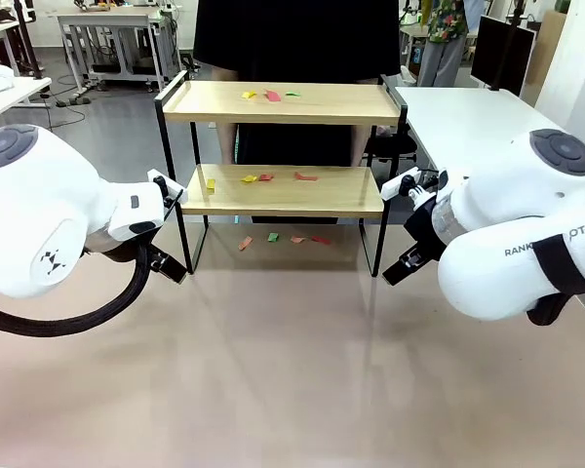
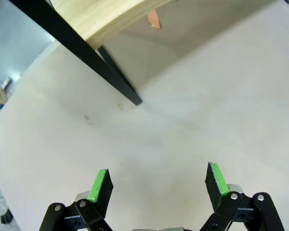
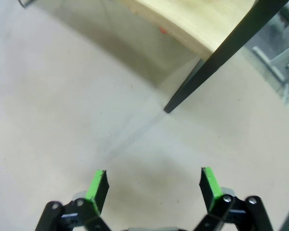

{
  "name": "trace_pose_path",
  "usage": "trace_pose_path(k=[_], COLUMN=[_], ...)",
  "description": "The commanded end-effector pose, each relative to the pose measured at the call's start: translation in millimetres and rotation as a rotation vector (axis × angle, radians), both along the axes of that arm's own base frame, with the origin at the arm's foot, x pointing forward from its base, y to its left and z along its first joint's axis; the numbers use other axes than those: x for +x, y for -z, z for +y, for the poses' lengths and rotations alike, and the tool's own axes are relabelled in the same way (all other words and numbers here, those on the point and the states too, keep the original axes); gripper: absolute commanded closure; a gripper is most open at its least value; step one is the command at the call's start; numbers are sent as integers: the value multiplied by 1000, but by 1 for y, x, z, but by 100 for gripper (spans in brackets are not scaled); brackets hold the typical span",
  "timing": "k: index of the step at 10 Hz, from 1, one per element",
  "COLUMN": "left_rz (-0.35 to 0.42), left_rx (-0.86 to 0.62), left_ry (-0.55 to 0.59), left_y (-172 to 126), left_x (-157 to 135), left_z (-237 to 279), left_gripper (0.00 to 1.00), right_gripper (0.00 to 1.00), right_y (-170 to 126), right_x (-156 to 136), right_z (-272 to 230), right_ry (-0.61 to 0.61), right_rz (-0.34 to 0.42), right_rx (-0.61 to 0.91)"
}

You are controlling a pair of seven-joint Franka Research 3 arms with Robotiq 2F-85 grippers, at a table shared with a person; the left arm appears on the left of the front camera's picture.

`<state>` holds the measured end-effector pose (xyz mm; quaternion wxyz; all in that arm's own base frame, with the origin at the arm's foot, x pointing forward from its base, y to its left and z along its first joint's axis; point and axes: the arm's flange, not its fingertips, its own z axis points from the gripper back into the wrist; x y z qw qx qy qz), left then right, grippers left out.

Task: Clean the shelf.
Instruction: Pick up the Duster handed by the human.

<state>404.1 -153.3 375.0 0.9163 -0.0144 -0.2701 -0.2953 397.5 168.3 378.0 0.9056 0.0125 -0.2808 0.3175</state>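
The shelf (image 1: 283, 102) stands mid-table, two light wooden boards in a black frame. Coloured paper scraps (image 1: 271, 96) lie on its top board, more scraps (image 1: 263, 177) on the lower board, and others (image 1: 273, 237) on the tabletop beneath. My left gripper (image 1: 171, 265) hangs open by the shelf's left front leg (image 2: 120, 82), holding nothing (image 2: 159, 185). An orange scrap (image 2: 154, 19) shows under the board edge. My right gripper (image 1: 402, 266) is open and holds nothing (image 3: 154, 185), just short of the right front leg (image 3: 197, 86). A red scrap (image 3: 162, 30) lies under that board.
A person in black (image 1: 297, 39) stands right behind the shelf. A white table (image 1: 468, 122) adjoins at the back right, another (image 1: 5, 93) at the far left. The beige tabletop (image 1: 292, 370) in front of the shelf is bare.
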Motion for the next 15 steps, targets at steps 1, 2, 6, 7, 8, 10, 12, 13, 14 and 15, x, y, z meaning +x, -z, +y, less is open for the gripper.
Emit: trace_pose_path(k=[1, 2, 6, 7, 8, 10, 12, 13, 14, 15], left_rz=[19, 38, 117, 113, 106, 52, -28, 9, 9, 9], left_rx=[-46, -58, -178, -216, -270, -393, -486, -382, -382, -382], left_ry=[42, 68, 419, 492, 546, 622, 648, 601, 601, 601], left_y=[-44, -69, -137, -136, -131, -114, -100, -110, -110, -110], left_x=[10, 14, 43, 55, 67, 89, 87, 71, 71, 71], left_z=[13, 21, 95, 127, 152, 200, 217, 210, 210, 210], left_gripper=[0, 0, 0, 0, 0, 0, 0, 0, 0, 0], right_gripper=[0, 0, 0, 0, 0, 0, 0, 0, 0, 0], right_y=[-54, -80, -129, -124, -115, -85, -57, -81, -81, -81], right_x=[2, 2, 8, 15, 22, 38, 52, 16, 16, 16], right_z=[-7, -20, -128, -165, -196, -242, -252, -256, -256, -256], right_ry=[-9, 22, -134, -200, -270, -317, -299, -290, -290, -290], right_rz=[-34, -55, -68, -66, -75, -82, -107, -102, -102, -102], right_rx=[55, 81, 282, 332, 380, 431, 454, 420, 420, 420])
